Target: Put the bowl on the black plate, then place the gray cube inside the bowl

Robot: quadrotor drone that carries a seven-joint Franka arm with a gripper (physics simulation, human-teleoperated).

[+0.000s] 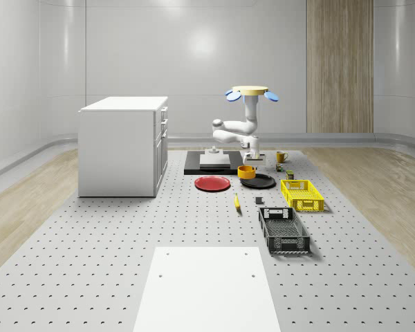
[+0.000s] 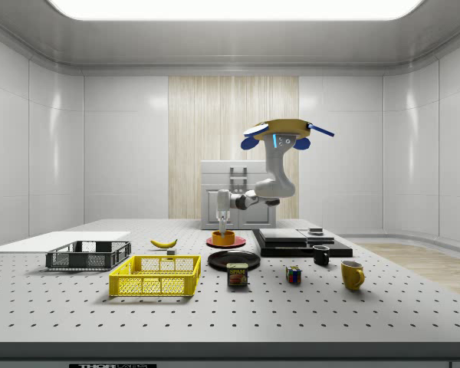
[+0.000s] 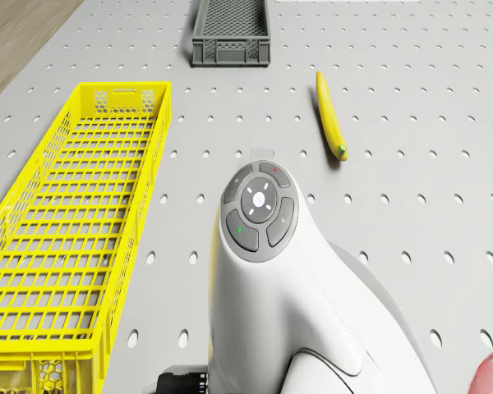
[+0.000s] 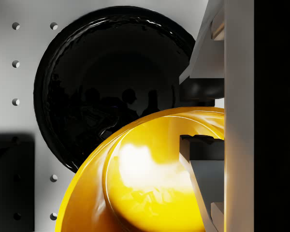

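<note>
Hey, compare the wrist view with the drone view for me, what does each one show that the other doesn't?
The wrist view alone gives the close-up of the job: the gripper pinching the rim of the yellow bowl, held partly over the black plate. The drone view alone gives the surroundings: the yellow basket, the dark gray crate, the banana and the arm's white wrist link. Both show the perforated gray tabletop.
</note>
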